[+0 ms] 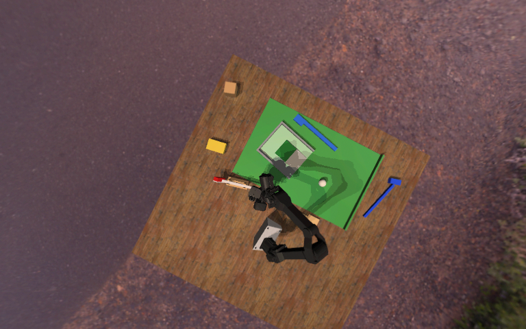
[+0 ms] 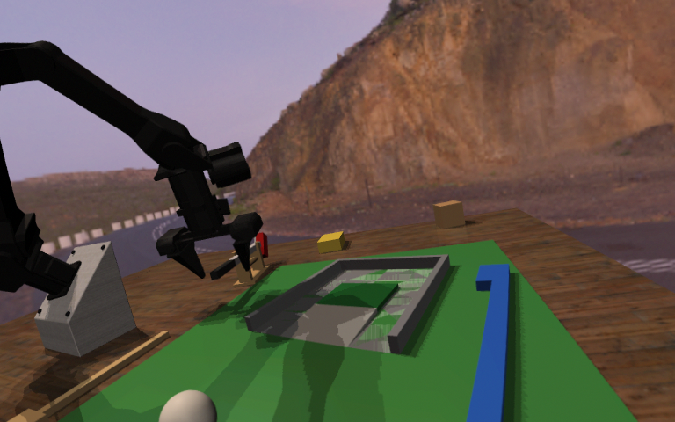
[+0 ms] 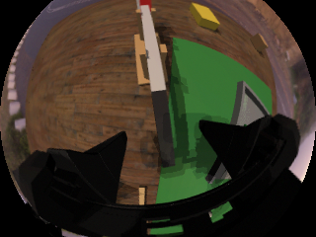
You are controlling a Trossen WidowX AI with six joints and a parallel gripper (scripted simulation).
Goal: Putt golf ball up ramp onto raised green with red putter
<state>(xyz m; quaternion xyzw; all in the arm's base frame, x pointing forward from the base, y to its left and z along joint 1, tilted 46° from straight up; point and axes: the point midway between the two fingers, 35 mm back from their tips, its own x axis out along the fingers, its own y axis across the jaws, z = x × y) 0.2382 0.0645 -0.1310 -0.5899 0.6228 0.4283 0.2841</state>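
Note:
The red putter [image 1: 218, 179] [image 2: 262, 244] [image 3: 157, 74] rests on a small wooden stand [image 2: 243, 273] [image 3: 142, 77], with its red head at the far end, a white shaft and a dark grip end toward my gripper. My gripper [image 2: 225, 272] [image 3: 164, 129] is open and empty; its fingers point down, and in the wrist view the dark grip shows between them. Contact is not visible. The white golf ball [image 1: 322, 183] [image 2: 188, 409] lies on the green mat [image 1: 267, 112] [image 2: 473, 253]. The grey ramp [image 1: 297, 159] [image 2: 333, 318] leads up to the dark raised green [image 1: 285, 149] [image 2: 358, 294].
Grey walls [image 1: 297, 134] [image 2: 423, 303] edge the ramp area. One blue putter [image 1: 320, 134] [image 2: 497, 318] lies on the mat, another blue putter [image 1: 380, 199] beyond it. A tan putter [image 1: 312, 220] [image 2: 104, 369] lies near the arm base. A yellow block [image 1: 216, 145] [image 2: 330, 242] [image 3: 203, 16] and tan block [image 1: 230, 87] [image 2: 448, 214] stand farther off.

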